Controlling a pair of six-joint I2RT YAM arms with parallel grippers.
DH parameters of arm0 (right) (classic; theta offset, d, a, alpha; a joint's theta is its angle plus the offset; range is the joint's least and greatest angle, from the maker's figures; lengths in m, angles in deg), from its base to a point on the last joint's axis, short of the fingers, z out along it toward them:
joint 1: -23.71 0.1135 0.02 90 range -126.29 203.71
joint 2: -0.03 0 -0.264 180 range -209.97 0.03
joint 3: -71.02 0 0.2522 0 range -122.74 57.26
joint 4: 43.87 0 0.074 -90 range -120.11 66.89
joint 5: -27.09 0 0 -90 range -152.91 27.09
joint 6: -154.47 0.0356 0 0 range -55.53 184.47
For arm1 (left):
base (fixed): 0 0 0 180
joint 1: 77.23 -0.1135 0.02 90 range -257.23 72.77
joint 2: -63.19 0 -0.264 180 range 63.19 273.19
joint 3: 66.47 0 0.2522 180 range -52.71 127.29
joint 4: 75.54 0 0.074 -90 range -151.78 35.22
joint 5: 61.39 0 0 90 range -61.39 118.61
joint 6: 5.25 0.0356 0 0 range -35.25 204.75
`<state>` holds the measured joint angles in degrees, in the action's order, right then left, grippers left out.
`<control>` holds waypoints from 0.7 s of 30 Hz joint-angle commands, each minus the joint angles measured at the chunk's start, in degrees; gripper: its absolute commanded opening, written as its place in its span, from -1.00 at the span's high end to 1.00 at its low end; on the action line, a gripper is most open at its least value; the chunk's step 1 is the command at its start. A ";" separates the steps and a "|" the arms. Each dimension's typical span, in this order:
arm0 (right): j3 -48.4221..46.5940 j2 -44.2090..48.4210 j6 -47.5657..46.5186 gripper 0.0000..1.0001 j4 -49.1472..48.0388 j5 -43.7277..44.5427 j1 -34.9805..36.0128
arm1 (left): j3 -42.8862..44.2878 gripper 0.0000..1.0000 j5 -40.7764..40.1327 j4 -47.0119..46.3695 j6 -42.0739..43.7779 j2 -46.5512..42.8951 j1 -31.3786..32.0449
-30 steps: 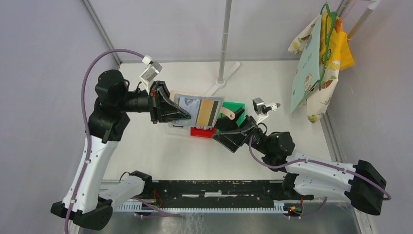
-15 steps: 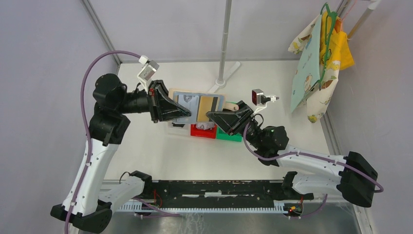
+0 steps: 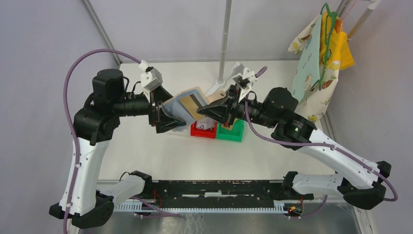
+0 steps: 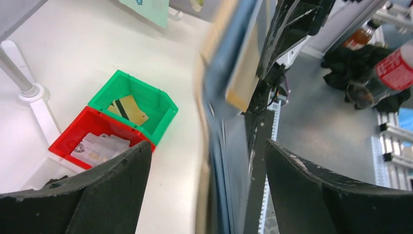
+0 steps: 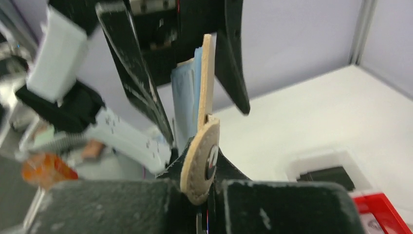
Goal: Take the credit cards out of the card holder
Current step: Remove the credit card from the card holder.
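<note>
Right tool pinches the card holder; left tool is open around it; print on credit cards seemingly too blurred.

Right hand holds the card holder aloft.

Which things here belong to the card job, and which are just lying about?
Job: holder, left gripper, right gripper, cards, red bin, green bin.
Lying about: hanging cloths, pole, black box, bottle.
</note>
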<state>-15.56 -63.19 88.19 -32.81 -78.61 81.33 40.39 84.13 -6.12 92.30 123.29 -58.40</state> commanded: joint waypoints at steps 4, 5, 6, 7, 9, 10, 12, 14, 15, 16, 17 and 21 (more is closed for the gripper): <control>-10.27 -6.14 -17.26 1.00 32.42 -7.57 0.38 | 2.49 -0.77 3.30 9.95 15.85 -0.71 0.19; -11.24 -6.65 -17.90 1.00 33.48 -7.59 0.33 | 2.30 -0.77 3.02 10.82 16.94 -0.62 0.16; -12.18 -7.03 -18.50 1.00 34.36 -7.59 0.38 | 1.73 -0.77 2.56 11.33 17.66 -0.48 0.17; -12.98 -7.41 -19.07 1.00 35.06 -7.75 0.44 | 1.04 -0.76 2.18 11.67 18.51 -0.50 0.21; -14.16 -7.87 -19.45 1.00 35.67 -8.23 0.46 | -0.68 -0.72 2.20 11.82 19.42 -0.63 0.19; -14.56 -8.05 -19.58 0.99 35.55 -8.73 0.45 | -1.40 -0.70 2.47 11.84 19.68 -0.74 0.18; -15.34 -8.62 -20.13 1.00 35.67 -10.31 0.66 | -3.23 -0.63 3.28 11.91 20.01 -0.81 0.21; -16.40 -9.53 -20.73 1.00 36.33 -10.95 1.15 | -4.76 -0.58 3.86 12.41 21.08 -0.77 0.23; -16.94 -9.91 -21.07 1.00 36.62 -11.23 1.34 | -5.44 -0.56 3.96 12.45 21.36 -0.75 0.16; -17.37 -10.31 -21.21 1.00 36.61 -11.63 1.59 | -6.26 -0.55 4.02 12.46 21.56 -0.72 0.19; -17.65 -10.65 -21.42 1.00 36.60 -11.95 1.89 | -7.00 -0.54 4.06 12.34 21.70 -0.62 0.24; -18.67 -12.36 -22.15 0.99 36.67 -12.67 2.64 | -8.32 -0.50 6.14 12.26 21.36 0.29 0.24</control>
<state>-31.19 -74.01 68.06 5.20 -89.15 83.15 32.56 86.23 5.99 110.95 122.98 -58.40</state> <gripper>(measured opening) 0.036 0.763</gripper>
